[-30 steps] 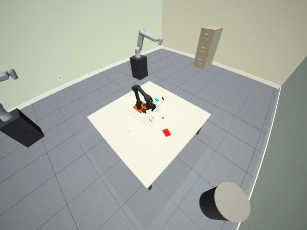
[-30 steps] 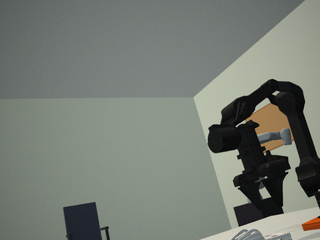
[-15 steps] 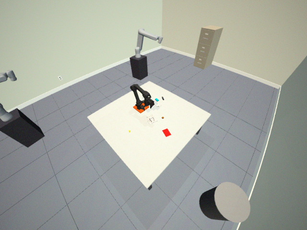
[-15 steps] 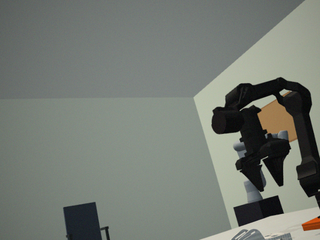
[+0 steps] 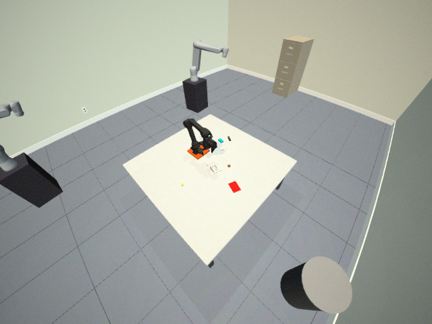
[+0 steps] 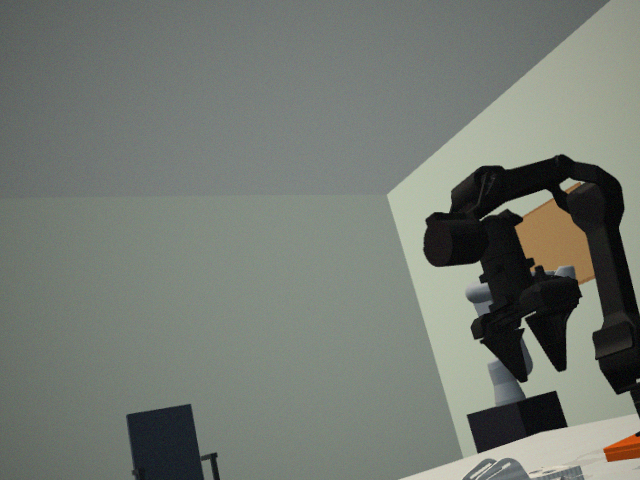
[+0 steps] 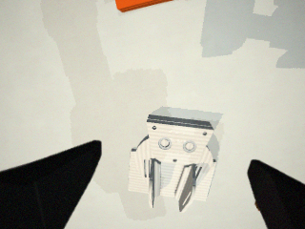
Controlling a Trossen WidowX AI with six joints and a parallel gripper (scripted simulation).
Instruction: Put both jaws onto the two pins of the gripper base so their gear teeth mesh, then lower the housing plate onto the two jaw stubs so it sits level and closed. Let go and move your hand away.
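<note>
Toward the desk's back edge, nearer that than its front corner, the white housing plate (image 5: 212, 168) (image 7: 180, 132) lies over the base, two jaws (image 7: 185, 188) projecting from beneath. Above the desk (image 5: 209, 223) (image 6: 449, 471) hangs the pincer (image 5: 208, 152) (image 6: 543, 375) (image 7: 174, 157), wide and empty. A red square (image 5: 234, 186) lies toward the right edge. No writing is legible.

Black arm (image 5: 198, 129) (image 6: 532, 178) bent, open hand (image 5: 208, 152) (image 6: 543, 376) (image 7: 174, 157) angled downward, seemingly empty.

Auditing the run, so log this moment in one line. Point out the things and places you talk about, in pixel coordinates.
jaws (image 6: 542, 376) (image 7: 174, 153): open, empty | housing plate (image 7: 177, 154): on assembly | pose: raised above
</note>
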